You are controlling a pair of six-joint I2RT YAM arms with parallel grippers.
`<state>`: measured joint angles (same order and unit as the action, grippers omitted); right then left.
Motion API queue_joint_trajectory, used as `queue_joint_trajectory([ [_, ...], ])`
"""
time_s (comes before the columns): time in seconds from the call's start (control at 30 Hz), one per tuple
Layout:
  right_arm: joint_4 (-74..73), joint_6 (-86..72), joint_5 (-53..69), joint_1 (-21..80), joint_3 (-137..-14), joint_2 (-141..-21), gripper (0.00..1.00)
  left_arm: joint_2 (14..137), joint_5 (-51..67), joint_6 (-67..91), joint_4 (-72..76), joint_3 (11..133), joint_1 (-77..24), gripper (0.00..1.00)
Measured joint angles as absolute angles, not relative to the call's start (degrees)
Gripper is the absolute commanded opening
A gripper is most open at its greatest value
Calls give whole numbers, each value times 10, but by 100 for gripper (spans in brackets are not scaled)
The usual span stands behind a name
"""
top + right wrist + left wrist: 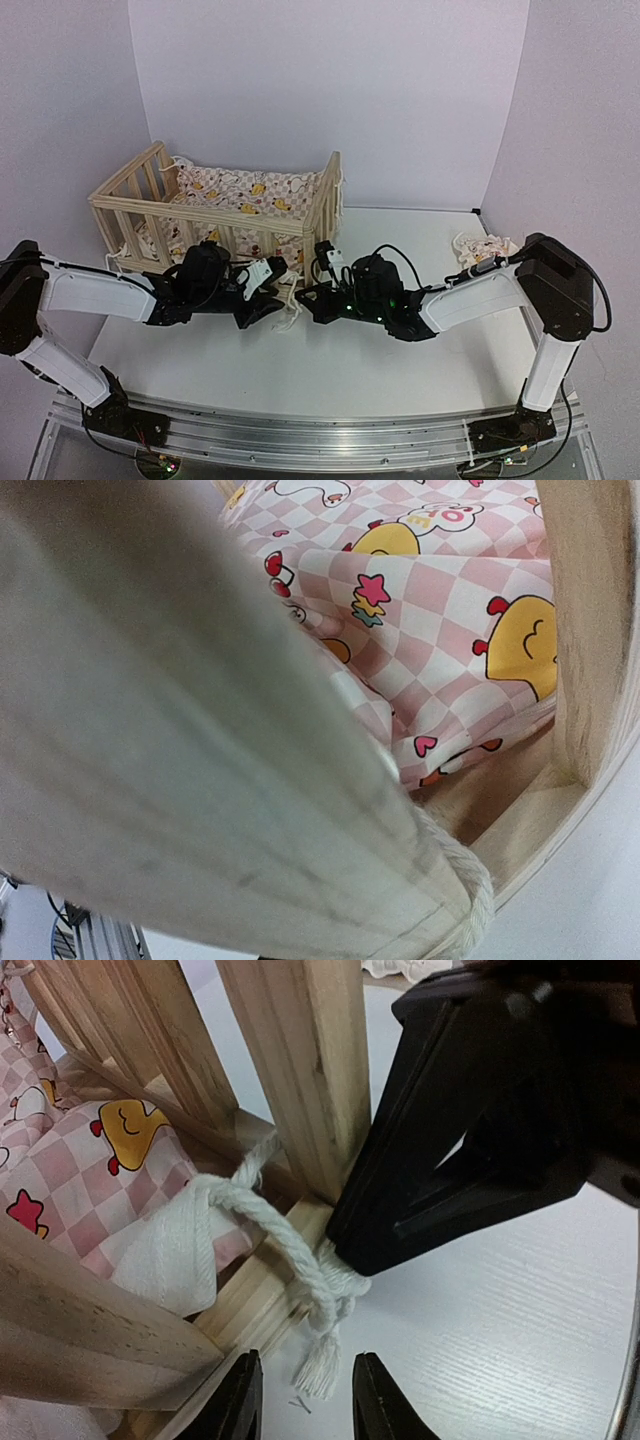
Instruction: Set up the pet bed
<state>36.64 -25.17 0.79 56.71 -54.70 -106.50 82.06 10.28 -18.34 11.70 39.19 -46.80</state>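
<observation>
- The pet bed (200,220) stands on the back left part of the table (400,350), well away from the small pillow (485,245) at the right edge.
- It is a crib of pale, unpainted wood. Slatted rails run along its sides, square posts stand at the corners, and open slats close the right side.
- In my left wrist view the grain of the corner post shows plainly. A flat bottom rail meets the post at its foot.
- A pink-checkered cushion (60,1170) printed with yellow ducks lies inside the frame and shows between the slats.
- A white cord (270,1225) runs from the cushion's white corner tab to a knot at the bottom rail. Its frayed end hangs onto the table.
- My left gripper (307,1400) is partly spread just below that frayed end. Its fingers (240,1400) stand either side of the tassel and pinch nothing.
- My right gripper (350,1245) is pressed together, its tip against the knot at the foot of the post. I cannot tell whether any cord is caught in it.
</observation>
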Motion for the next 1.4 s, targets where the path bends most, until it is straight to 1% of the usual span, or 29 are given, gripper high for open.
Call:
queue_joint_trajectory([
  [0.2, 367, -254, 5, 568, -547, -1065, 0, 835, 109, -144, 193, 377, -479, 29],
  [0.27, 367, -255, 4, 568, -547, -1065, 0, 843, 109, -136, 211, 375, -481, 27],
  [0.33, 368, -256, 3, 568, -547, -1065, 0, 851, 108, -133, 223, 374, -481, 23],
  [0.57, 370, -257, 1, 569, -547, -1066, 0, 867, 103, -126, 251, 373, -481, 1],
  [0.6, 370, -257, 1, 569, -547, -1066, 0, 867, 103, -126, 252, 373, -481, 0],
  [0.8, 370, -257, -3, 569, -547, -1066, 0, 867, 104, -120, 249, 374, -481, 0],
  [1.03, 370, -258, -19, 571, -547, -1067, 0, 845, 119, -85, 153, 401, -482, 0],
  [1.17, 373, -260, -17, 572, -550, -1071, 0, 817, 124, -65, 124, 413, -484, 0],
  [1.4, 382, -261, 21, 571, -581, -1099, 0, 809, 152, -42, 91, 425, -487, 0],
])
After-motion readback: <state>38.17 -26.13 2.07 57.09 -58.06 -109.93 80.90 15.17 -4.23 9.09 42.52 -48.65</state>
